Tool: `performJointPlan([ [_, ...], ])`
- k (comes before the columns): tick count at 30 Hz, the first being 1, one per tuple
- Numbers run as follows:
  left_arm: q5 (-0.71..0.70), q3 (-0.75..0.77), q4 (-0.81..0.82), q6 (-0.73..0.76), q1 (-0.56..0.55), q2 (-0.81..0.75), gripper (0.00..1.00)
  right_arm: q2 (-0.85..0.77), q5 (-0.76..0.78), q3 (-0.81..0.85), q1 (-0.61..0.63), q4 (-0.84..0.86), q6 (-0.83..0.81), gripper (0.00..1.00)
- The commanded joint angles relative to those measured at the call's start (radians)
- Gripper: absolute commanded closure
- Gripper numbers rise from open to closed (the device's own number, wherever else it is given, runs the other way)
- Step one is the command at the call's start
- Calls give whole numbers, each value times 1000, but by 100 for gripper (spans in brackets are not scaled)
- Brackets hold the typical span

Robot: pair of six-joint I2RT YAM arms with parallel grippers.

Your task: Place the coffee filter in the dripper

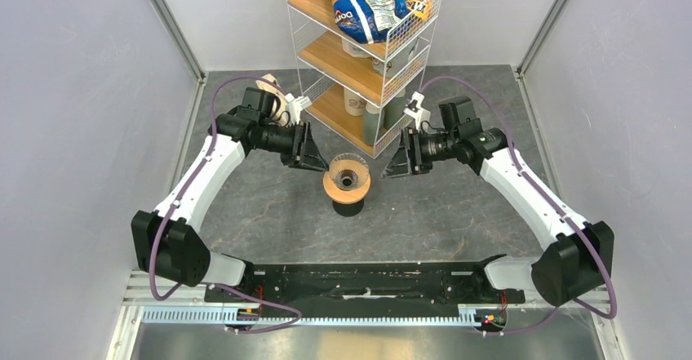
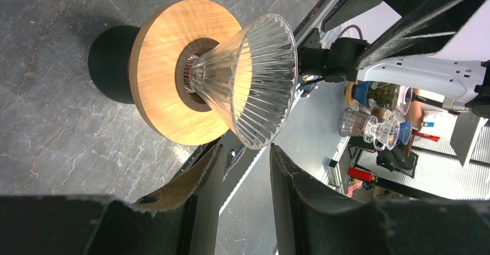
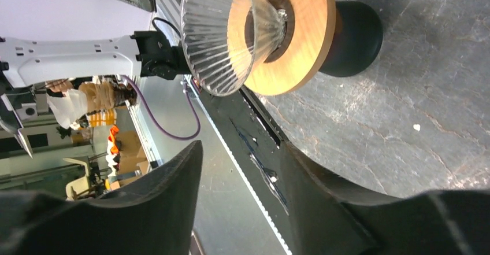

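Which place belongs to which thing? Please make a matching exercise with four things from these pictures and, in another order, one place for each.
Things
1. clear ribbed glass cone
2. round tan wooden ring
3. dark rounded base
4. blue crinkled snack bag

Places
A. on the top shelf of the white wire rack
B. standing on the grey stone-look table, under the ring
C. seated in the ring's central hole
D. between the base and the cone

Pairs: 1-C, 2-D, 3-B, 4-A

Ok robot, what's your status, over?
Left claw open, empty. Right claw open, empty. Dripper has no filter inside. Nothing blocking it.
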Motion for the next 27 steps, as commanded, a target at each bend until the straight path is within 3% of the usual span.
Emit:
performJointPlan([
  [1, 47, 1, 80, -44, -2, 11, 58, 21, 17, -17, 15, 167, 125, 44],
  [16, -6, -20, 137, -62, -40, 47, 60, 104, 60, -38, 69, 266, 111, 50],
  [27, -27, -40, 138, -46, -40, 61, 73, 151, 59, -19, 90, 308, 125, 56],
])
